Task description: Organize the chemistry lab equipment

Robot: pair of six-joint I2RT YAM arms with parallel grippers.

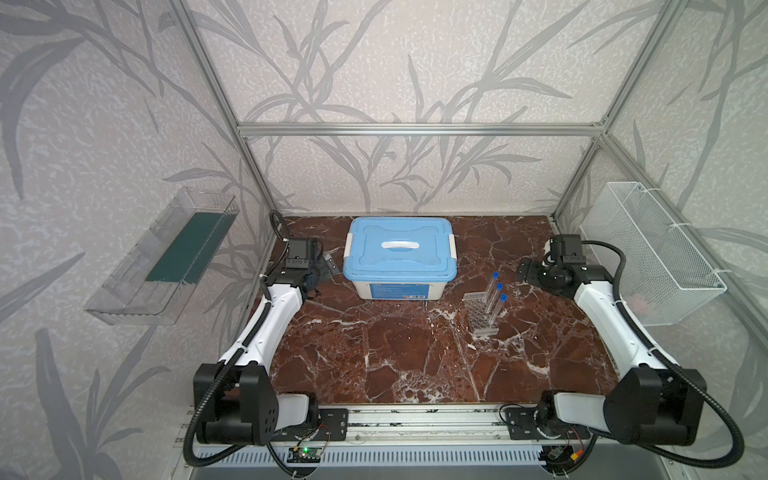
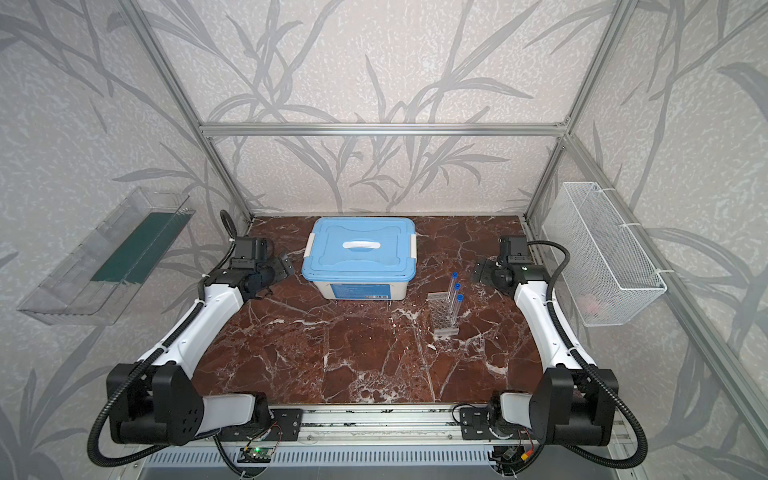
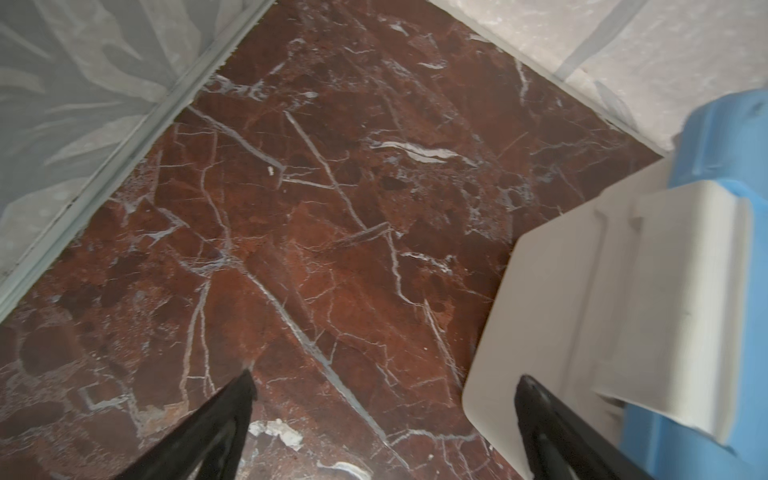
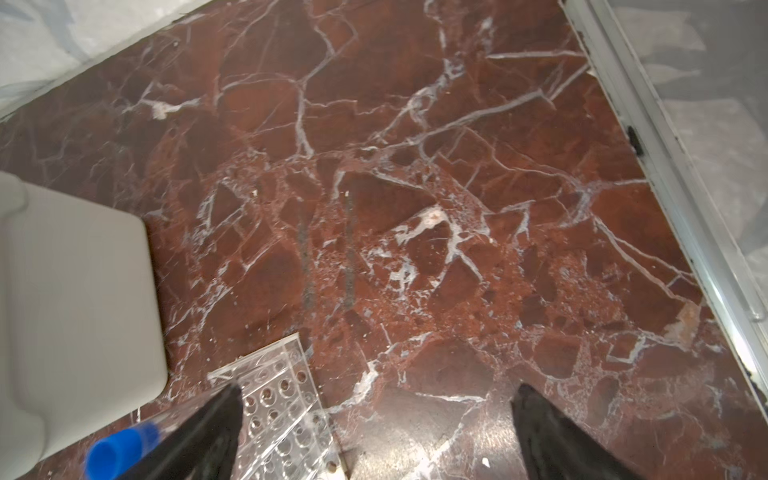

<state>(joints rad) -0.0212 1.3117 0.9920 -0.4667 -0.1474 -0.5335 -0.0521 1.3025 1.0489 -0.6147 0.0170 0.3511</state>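
Left fingers [image 3: 224, 424] and right fingers [image 4: 208, 436] gape empty; the three blue-capped tubes [image 1: 494, 303], standing in the clear rack [image 1: 473, 308] on the table [image 1: 374, 353] beside the blue-lidded tub [image 1: 399, 289], look light, slick and brittle, so pinch gently below a cap.

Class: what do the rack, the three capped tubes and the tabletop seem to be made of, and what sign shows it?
Rack: clear glossy plastic, probably acrylic; the tabletop shows through it. Tubes: clear glass or plastic, cannot tell which; blue caps look matte plastic. Tabletop: polished red-brown marble or a marble print; white veins, slight sheen.
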